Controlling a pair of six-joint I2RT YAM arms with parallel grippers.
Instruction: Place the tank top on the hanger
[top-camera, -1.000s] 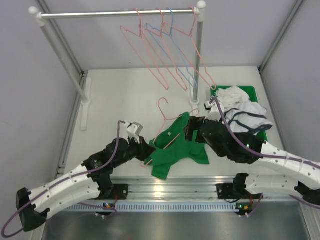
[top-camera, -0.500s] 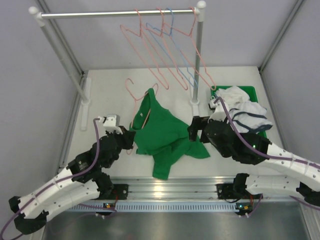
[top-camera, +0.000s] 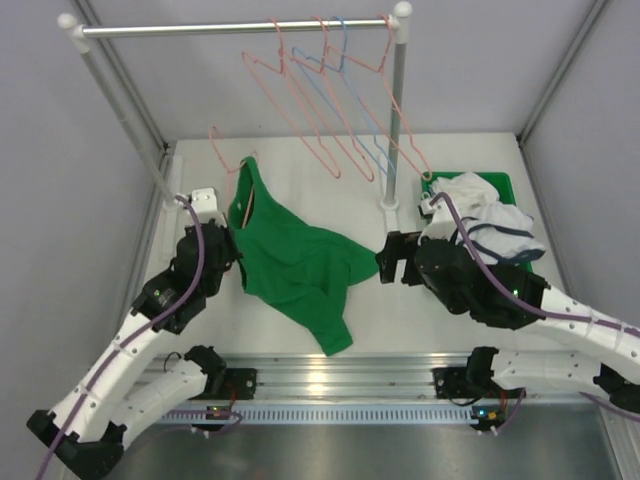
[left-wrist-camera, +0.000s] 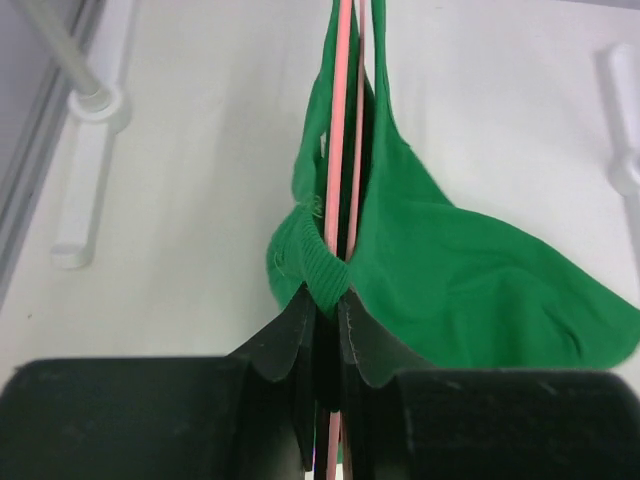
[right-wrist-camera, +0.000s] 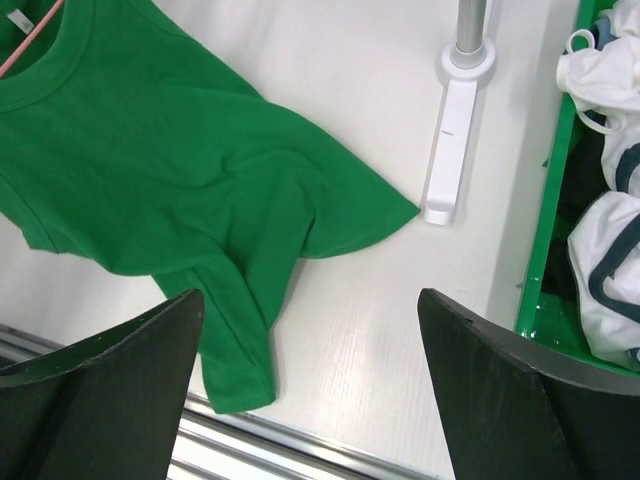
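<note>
The bright green tank top (top-camera: 295, 265) hangs from a salmon-pink wire hanger (top-camera: 228, 152) and trails over the table. My left gripper (top-camera: 232, 235) is shut on the hanger wire and the top's green edge; the left wrist view shows the pink wire (left-wrist-camera: 340, 150) running through the jaws with the green cloth (left-wrist-camera: 460, 280) draped on it. My right gripper (top-camera: 392, 260) is open and empty, just right of the top. The right wrist view shows the top (right-wrist-camera: 170, 170) spread below and left of the wide-apart fingers.
A clothes rail (top-camera: 230, 28) at the back carries several pink hangers and one light-blue hanger (top-camera: 345, 90). Its right post (top-camera: 396, 120) and foot (right-wrist-camera: 445, 150) stand near my right gripper. A green bin (top-camera: 515, 185) with white garments (top-camera: 485, 225) sits at the right.
My left gripper has lifted the hanger with the tank top up and to the left, toward the rail's left post. The top has unfolded and now hangs stretched out. My right gripper is still open and stays put.
</note>
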